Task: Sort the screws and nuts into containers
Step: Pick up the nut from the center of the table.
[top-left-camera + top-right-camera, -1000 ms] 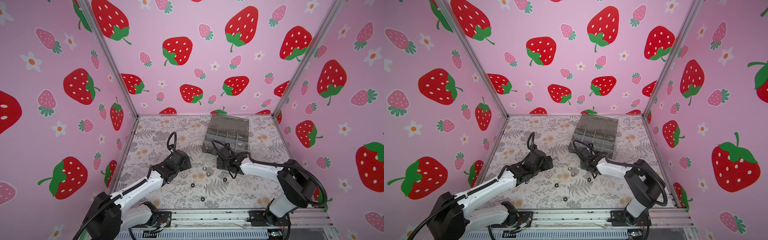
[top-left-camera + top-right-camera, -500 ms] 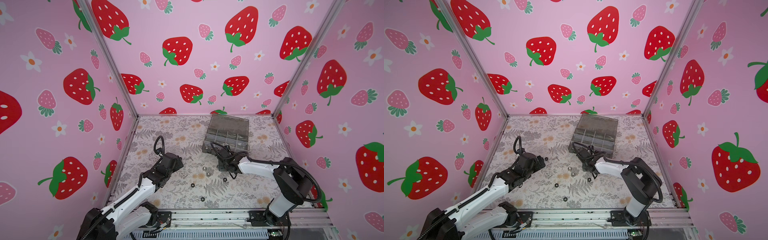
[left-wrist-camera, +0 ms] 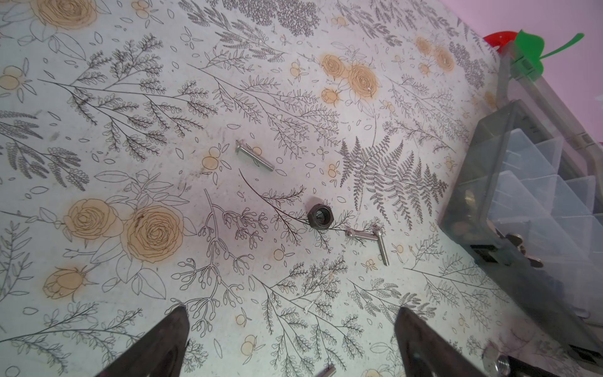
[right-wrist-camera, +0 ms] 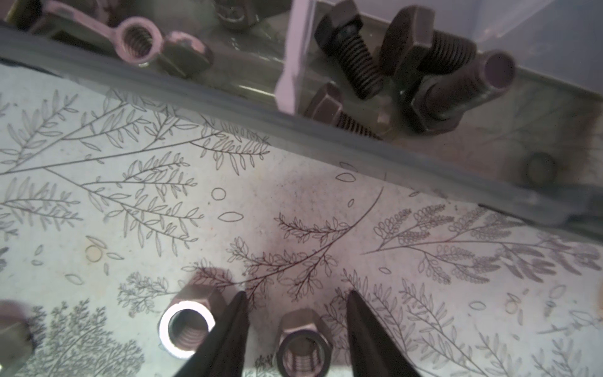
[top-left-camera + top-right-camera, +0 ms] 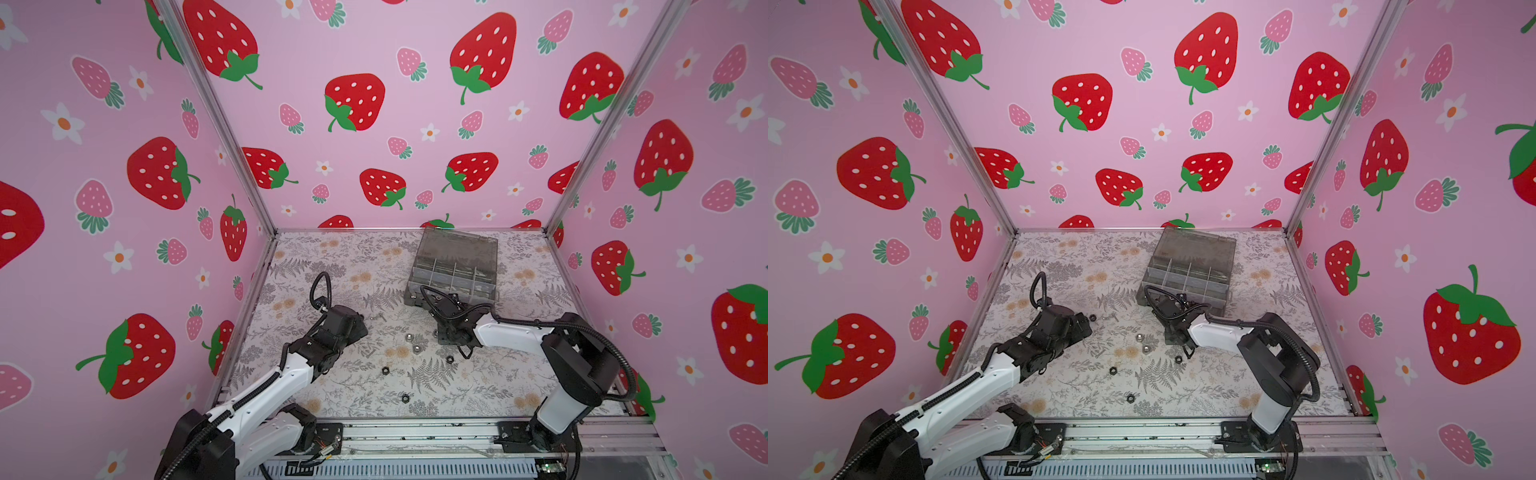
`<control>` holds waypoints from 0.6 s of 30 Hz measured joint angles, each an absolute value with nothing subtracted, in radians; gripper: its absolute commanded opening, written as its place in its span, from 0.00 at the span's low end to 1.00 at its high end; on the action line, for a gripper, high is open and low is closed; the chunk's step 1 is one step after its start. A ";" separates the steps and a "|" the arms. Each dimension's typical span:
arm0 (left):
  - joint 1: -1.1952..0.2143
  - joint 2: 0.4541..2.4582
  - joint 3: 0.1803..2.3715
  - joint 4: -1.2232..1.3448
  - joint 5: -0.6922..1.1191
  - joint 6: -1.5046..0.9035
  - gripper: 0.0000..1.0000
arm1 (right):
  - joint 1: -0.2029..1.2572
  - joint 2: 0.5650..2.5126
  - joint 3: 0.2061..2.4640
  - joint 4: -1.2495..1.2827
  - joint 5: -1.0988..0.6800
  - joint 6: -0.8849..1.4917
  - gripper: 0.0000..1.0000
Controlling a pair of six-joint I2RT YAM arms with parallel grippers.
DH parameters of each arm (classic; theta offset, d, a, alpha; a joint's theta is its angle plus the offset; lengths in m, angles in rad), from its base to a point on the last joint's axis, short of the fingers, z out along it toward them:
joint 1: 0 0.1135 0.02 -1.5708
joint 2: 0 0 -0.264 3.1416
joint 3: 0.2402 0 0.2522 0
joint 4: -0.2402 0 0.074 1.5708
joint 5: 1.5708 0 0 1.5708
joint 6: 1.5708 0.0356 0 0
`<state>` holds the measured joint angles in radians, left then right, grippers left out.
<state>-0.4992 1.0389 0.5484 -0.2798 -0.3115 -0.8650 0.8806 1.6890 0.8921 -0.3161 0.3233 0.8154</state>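
**Right gripper (image 4: 297, 293) straddles a silver nut (image 4: 303, 346) by the organiser box (image 5: 457, 266)**

Right gripper fingers stand apart, one on each side of the silver nut. The nut sits upright on the floral mat (image 5: 332, 257), with a sliver of mat showing on both sides and no contact visible. A second silver nut (image 4: 187, 326) lies just outside one finger. Beyond them, through the box's smoky near wall, black bolts (image 4: 359, 65) lie in one compartment. A wing nut (image 4: 137, 39) lies in the neighbouring one, with a pale divider (image 4: 290, 65) between them.

The right arm (image 5: 511, 334) reaches from its near-right base toward the left, wrist bent down just in front of the box's near left corner. In both top views that wrist hides the straddled nut; only the right wrist view shows it.

Left gripper (image 3: 292, 309) hangs low over the mat left of centre, jaws wide apart and holding nothing. The left arm (image 5: 270, 386) stretches from the near-left base toward the far right. Ahead of the gripper lie a black hex nut (image 3: 319, 217) and, just beside it, two silver screws (image 3: 382, 251) touching in a V. A single silver screw (image 3: 254, 159) lies farther off. A top view adds loose black nuts (image 5: 385, 370) on the near mat, between the two arms.
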 measured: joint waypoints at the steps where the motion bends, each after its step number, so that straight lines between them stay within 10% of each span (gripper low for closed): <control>1: -0.499 1.042 0.548 -0.280 -0.311 -0.865 0.99 | 0.881 1.689 0.892 -0.315 0.320 0.816 0.43; 18: -0.496 1.062 0.548 -0.280 -0.303 -0.865 0.99 | 0.876 1.679 0.874 -0.293 0.283 0.829 0.34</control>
<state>-0.4965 1.0618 0.5484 -0.2802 -0.3031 -0.8650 0.8761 1.6791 0.8742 -0.2928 0.2829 0.8288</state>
